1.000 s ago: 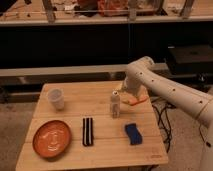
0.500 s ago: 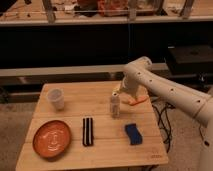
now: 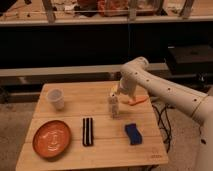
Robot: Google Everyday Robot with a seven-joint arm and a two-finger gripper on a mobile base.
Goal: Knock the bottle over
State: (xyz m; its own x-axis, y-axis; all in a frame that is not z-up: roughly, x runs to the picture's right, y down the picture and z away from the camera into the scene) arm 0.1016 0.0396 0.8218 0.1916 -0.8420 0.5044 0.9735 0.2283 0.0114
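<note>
One bottle (image 3: 114, 105) stands upright mid-worktop (image 3: 100, 150), and I place everything from it. My tool (image 3: 118, 93) sits right at its top, on the far-right side; I cannot tell its state. Cup (image 3: 55, 98) far left, plate (image 3: 51, 138) near-left, black bar (image 3: 87, 131) just near-left, sponge (image 3: 132, 133) near-right.

Dim, warm indoor light from above; wooden table (image 3: 100, 145) evenly lit, shelving behind dark. Whole view soft and blurred. Gripper (image 3: 116, 95), over the table's far right by the bottle (image 3: 114, 105), indistinct.
</note>
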